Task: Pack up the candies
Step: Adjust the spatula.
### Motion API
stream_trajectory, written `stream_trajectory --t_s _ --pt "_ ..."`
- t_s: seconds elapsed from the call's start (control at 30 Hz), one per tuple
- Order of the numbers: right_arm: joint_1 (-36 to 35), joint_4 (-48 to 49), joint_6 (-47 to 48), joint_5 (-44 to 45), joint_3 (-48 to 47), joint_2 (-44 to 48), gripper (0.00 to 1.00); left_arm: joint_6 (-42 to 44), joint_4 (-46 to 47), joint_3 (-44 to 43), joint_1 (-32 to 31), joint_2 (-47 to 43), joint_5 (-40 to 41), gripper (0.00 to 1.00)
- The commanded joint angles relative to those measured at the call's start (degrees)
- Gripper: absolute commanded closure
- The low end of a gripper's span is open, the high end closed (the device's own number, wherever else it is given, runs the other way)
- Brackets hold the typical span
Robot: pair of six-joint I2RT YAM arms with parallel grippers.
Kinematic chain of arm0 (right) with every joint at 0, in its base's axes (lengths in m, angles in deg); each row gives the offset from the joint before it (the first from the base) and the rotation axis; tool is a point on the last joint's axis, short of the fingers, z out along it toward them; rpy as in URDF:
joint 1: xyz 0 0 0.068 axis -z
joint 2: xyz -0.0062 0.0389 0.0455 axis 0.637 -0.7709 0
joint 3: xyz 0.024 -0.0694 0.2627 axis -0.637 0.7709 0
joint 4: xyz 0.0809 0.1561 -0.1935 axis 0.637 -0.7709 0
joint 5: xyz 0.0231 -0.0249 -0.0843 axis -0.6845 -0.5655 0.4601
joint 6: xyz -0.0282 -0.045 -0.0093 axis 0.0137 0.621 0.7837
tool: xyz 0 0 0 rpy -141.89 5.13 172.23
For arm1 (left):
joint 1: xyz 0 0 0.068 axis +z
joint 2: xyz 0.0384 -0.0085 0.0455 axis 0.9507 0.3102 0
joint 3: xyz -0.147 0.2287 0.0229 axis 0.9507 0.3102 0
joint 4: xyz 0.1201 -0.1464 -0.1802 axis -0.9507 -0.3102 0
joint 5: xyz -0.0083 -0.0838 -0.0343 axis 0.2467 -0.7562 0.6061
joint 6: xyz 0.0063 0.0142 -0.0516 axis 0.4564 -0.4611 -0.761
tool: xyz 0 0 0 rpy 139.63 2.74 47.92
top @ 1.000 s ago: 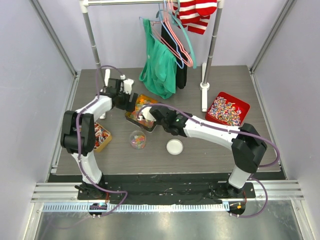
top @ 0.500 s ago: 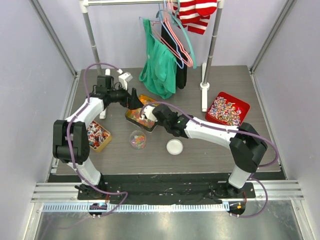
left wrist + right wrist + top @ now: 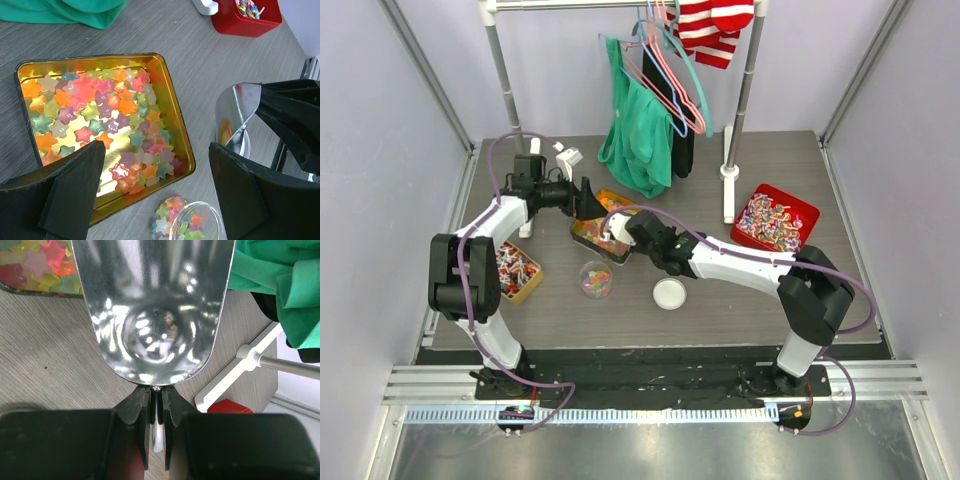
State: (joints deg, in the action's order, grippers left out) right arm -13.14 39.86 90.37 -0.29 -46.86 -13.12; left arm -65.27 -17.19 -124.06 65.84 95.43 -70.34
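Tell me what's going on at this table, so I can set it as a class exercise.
The right fingers are shut on the handle of a metal scoop, which is empty and sits beside the gold tin of star-shaped candies. The left fingers are open above that tin, holding nothing. A small clear jar nearby has some candies in it, and a white lid lies on the table close by.

Overhead from behind; wrist views close, sharing candies

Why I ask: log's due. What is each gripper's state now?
Left gripper: open, empty.
Right gripper: closed on the metal scoop.
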Motion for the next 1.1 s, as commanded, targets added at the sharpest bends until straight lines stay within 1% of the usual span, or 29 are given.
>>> stream_trajectory --t_s 0.0,0.07,0.13,0.37,0.57,0.7,0.93,1.07 --pt "-0.1 2.9 -0.3 1.1 0.6 1.2 0.99 -3.4 4.5 0.6 0.3 -1.8 0.7 0.12" --pt "-0.1 3.1 0.0 1.8 1.0 0.9 0.99 -4.2 6.6 1.5 0.5 -2.7 3.4 0.12" --pt "-0.1 3.3 0.1 2.0 1.3 0.9 0.99 -4.5 7.4 2.3 0.5 -3.1 3.5 0.13" --pt "-0.1 3.7 0.1 2.2 1.2 0.4 0.99 -4.8 7.5 2.3 0.6 -3.0 0.3 0.17" --pt "0.0 3.8 0.2 2.5 1.3 -0.4 0.99 -4.8 7.8 2.4 0.6 -3.2 -4.6 0.22" --pt "0.0 4.1 0.1 2.0 0.8 -0.5 0.99 -4.8 7.8 2.3 0.5 -2.6 -7.1 0.23" --pt "-0.4 4.1 0.7 1.6 -1.8 -0.3 0.99 -4.0 6.1 0.9 -0.7 -0.2 -8.0 0.25" --pt "-1.1 4.1 1.3 1.8 -3.0 -0.3 0.99 -2.0 3.2 0.1 -1.6 0.5 -7.4 0.27"
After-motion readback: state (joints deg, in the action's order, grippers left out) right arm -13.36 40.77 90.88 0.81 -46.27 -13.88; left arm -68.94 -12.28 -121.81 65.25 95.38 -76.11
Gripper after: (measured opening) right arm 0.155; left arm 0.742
